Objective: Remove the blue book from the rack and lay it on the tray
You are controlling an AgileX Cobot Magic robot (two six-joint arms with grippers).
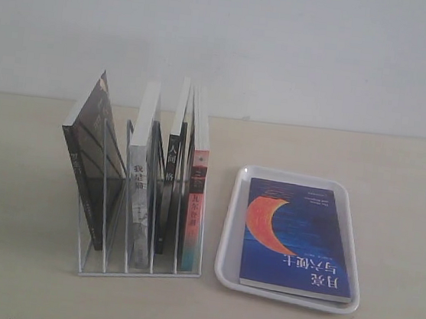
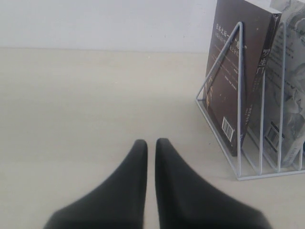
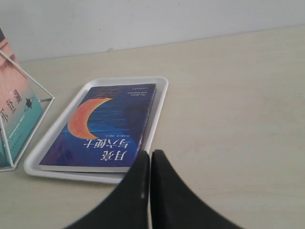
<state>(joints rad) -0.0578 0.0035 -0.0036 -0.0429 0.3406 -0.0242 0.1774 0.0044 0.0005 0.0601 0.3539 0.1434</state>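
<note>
The blue book (image 1: 296, 237) (image 3: 102, 126), with its orange crescent and white characters, lies flat, cover up, inside the white tray (image 1: 229, 231) (image 3: 64, 119) to the right of the rack. The white wire rack (image 1: 136, 262) (image 2: 238, 100) stands on the left and holds several upright books. Neither arm shows in the exterior view. My left gripper (image 2: 151, 142) is shut and empty over bare table, beside the rack's end. My right gripper (image 3: 150, 153) is shut and empty, just off the tray's near corner, touching nothing.
In the rack lean a dark-covered book (image 1: 90, 161) (image 2: 236, 71), a white-spined book (image 1: 140, 174), a black-spined book (image 1: 169, 178) and one with a pink-and-teal spine (image 1: 196, 188) (image 3: 14, 114). A pale wall runs behind the beige table.
</note>
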